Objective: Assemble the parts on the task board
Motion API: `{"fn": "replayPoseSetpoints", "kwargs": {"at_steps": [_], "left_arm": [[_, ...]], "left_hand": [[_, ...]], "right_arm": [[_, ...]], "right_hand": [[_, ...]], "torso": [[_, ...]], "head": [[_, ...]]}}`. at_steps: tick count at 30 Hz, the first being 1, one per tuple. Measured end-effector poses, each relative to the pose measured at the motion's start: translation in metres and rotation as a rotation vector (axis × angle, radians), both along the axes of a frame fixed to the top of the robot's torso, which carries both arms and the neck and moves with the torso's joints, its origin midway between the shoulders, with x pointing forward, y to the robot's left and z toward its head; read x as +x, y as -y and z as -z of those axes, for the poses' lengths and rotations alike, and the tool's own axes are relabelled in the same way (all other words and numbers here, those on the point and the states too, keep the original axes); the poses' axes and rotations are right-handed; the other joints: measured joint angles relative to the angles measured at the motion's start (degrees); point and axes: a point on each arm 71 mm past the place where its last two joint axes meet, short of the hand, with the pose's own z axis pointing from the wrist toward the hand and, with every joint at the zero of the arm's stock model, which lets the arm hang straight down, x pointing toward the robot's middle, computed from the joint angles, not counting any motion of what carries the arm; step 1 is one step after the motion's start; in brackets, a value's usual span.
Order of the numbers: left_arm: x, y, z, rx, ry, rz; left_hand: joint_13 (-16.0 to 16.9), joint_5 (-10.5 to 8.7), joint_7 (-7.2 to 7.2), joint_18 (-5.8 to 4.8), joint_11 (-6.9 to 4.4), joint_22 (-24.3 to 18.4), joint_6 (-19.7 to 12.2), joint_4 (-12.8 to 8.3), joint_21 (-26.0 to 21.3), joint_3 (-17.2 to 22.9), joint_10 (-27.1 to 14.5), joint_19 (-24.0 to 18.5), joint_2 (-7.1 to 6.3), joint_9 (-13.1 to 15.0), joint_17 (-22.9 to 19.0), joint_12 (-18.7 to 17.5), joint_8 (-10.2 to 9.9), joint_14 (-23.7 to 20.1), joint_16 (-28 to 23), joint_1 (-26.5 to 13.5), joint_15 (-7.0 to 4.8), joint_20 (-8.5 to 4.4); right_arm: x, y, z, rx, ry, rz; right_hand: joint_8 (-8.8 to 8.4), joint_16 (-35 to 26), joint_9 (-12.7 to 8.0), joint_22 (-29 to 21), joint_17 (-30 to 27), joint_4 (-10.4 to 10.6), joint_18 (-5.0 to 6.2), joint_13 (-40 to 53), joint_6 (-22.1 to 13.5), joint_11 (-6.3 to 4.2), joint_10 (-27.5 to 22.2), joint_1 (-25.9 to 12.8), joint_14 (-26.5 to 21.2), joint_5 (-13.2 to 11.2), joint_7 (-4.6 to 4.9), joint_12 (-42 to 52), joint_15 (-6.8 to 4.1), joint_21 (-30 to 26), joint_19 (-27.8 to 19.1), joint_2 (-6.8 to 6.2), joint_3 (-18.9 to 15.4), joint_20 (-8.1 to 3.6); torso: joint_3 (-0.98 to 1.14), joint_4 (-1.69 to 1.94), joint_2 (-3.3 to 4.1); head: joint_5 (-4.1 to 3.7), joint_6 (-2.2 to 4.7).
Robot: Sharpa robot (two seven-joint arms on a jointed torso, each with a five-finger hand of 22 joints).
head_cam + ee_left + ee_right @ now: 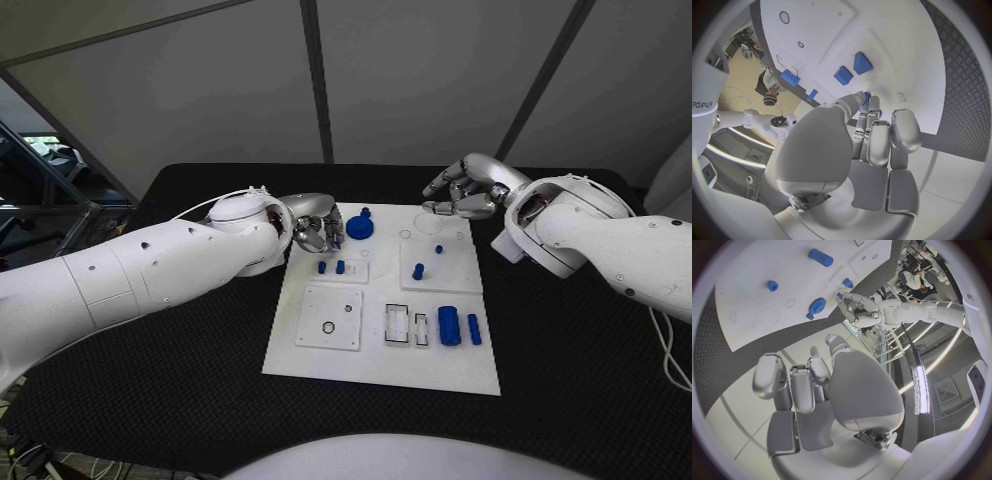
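On the white task board (382, 368), mid-table, we see a blue gear (359, 228) at its far edge, two short pegs (330, 267) in a raised tile, and two blue cylinders (459, 326) lying beside a rectangular slot (397, 325); the left hand (315, 228) pinches a small blue part (867, 96) by the gear; the right hand (464, 190) hovers at the far corner, fingers curled together, holding nothing.

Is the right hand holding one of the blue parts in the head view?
No: the right hand hovers past the far edge of the task board with its fingers curled on nothing, and no blue part is in it.
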Motion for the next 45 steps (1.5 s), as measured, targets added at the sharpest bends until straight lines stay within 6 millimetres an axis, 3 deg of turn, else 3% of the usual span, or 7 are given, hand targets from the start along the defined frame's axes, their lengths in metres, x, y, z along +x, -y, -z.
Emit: {"fn": "replayPoseSetpoints", "kwargs": {"at_steps": [14, 21, 31, 35, 39, 42, 45], "left_arm": [[0.0004, 0.0005, 0.0012, 0.007, -0.010, 0.000], [0.0013, 0.0002, 0.0037, 0.012, -0.018, -0.005], [0.0014, -0.0008, 0.0060, 0.013, -0.029, -0.016], [0.0013, -0.0014, 0.0064, 0.013, -0.032, -0.019], [0.0009, -0.0031, 0.0066, 0.013, -0.033, -0.023], [0.0006, -0.0054, 0.0066, 0.013, -0.032, -0.027], [0.0000, -0.0092, 0.0062, 0.012, -0.029, -0.034]], "left_hand": [[0.00, 0.00, 0.00, -0.01, 0.00, -0.46, -0.01, 0.00, -0.67, 0.00, 0.00, 0.00, -0.23, -0.01, -0.33, -0.40, -0.18, 0.00, 0.00, -0.22, 0.00, 0.00], [-0.15, 0.01, 0.64, 0.00, 0.35, -0.83, -3.32, 0.00, -1.56, 0.00, -0.35, -0.31, -0.88, -1.28, -0.82, -2.15, -3.73, 0.00, 0.00, -1.34, 0.00, 0.31], [-0.34, 0.01, 1.05, 0.00, 0.96, -0.99, -4.13, 0.00, -2.00, 0.00, -0.96, -0.52, -1.34, -1.93, -0.97, -3.21, -5.44, 0.00, 0.00, -1.79, 0.00, 0.52], [-0.34, 0.01, 0.99, 0.00, 0.97, -0.99, -5.85, -0.15, -2.00, 0.15, -0.97, -0.52, -1.52, -2.33, -1.04, -3.79, -7.02, 0.00, 0.00, -1.97, 0.00, 0.52], [-0.34, 0.01, 0.98, 0.00, 0.75, -0.99, -7.16, -0.16, -2.02, 0.17, -1.19, -0.52, -1.56, -2.40, -1.11, -4.26, -8.19, 0.00, 0.00, -2.01, 0.00, 0.52], [-0.40, 0.01, 0.94, 0.00, 0.97, -0.99, -7.71, -0.16, -2.22, 0.17, -1.80, -0.52, -1.81, -2.40, -1.12, -4.79, -8.65, 0.00, 0.00, -2.26, 0.00, 0.52], [-0.58, 0.01, 0.84, 0.01, 1.18, -1.08, -8.21, -0.16, -2.66, 0.17, -2.63, -0.59, -1.80, -2.40, -1.26, -5.33, -9.21, 0.00, 0.00, -2.24, 0.42, 0.58]], "right_arm": [[-0.0002, -0.0003, 0.0003, -0.003, -0.004, -0.004], [0.0000, -0.0001, 0.0005, -0.003, -0.005, -0.004], [0.0001, 0.0002, 0.0006, -0.004, -0.006, -0.004], [0.0003, 0.0009, 0.0008, -0.006, -0.007, -0.002], [0.0007, 0.0025, 0.0011, -0.008, -0.009, 0.000], [0.0011, 0.0050, 0.0014, -0.011, -0.010, 0.005], [0.0017, 0.0088, 0.0017, -0.018, -0.008, 0.011]], "right_hand": [[0.00, 0.00, 0.00, 0.12, -0.01, 0.00, 0.00, 0.09, 0.00, 0.00, 0.00, 0.00, 0.00, 0.27, 0.00, 0.00, 0.00, 0.00, 0.00, 0.00, 0.00, 0.00], [0.00, 0.00, 0.00, 0.05, -0.01, 0.16, 0.00, -0.05, 0.00, 0.00, 0.00, 0.00, 0.00, 0.27, 0.00, 0.00, 0.00, 0.00, 0.00, 0.00, 0.16, 0.00], [0.00, 0.00, 0.00, 0.05, -0.01, 0.16, 0.00, -0.05, 0.00, 0.00, 0.00, 0.00, 0.00, 0.27, 0.00, 0.00, 0.00, 0.00, 0.00, 0.00, 0.16, 0.00], [0.00, -0.34, 0.00, -0.43, -0.01, 0.01, 0.01, -0.58, 0.00, -0.02, -0.02, 0.00, 0.00, 0.52, 0.00, -0.15, 0.00, -0.36, -0.24, 0.00, 0.31, -0.24], [0.00, -1.87, -0.03, -2.79, -0.02, 0.34, 0.01, -8.26, -0.01, -0.20, -5.88, 0.25, 0.00, 0.53, 0.00, -7.65, 0.00, -1.99, -1.67, -0.25, 0.99, -0.39], [0.18, -4.98, -0.04, -6.51, -1.77, 0.79, 0.92, -22.28, -0.01, -0.38, -14.48, 1.49, 0.00, 0.53, -0.01, -22.26, 0.00, -4.60, -3.71, -0.69, 2.43, -0.59], [0.60, -6.90, -0.02, -8.44, -3.80, 0.79, 0.92, -29.34, 0.27, -0.41, -16.65, 3.10, 0.00, -1.49, -0.04, -30.86, -0.43, -6.07, -4.33, -1.20, 4.29, -0.82]], "torso": [[0.00, 0.00, -0.05], [-0.01, 0.00, -0.03], [-0.01, 0.00, -0.01], [-0.01, 0.00, -0.01], [-0.01, 0.00, -0.01], [-0.03, 0.00, -0.01], [-0.05, 0.00, -0.01]], "head": [[0.15, -0.10], [0.09, 0.02], [0.09, -0.02], [0.03, -0.02], [-0.10, -0.08], [-0.15, -0.05], [-0.18, 0.02]]}}
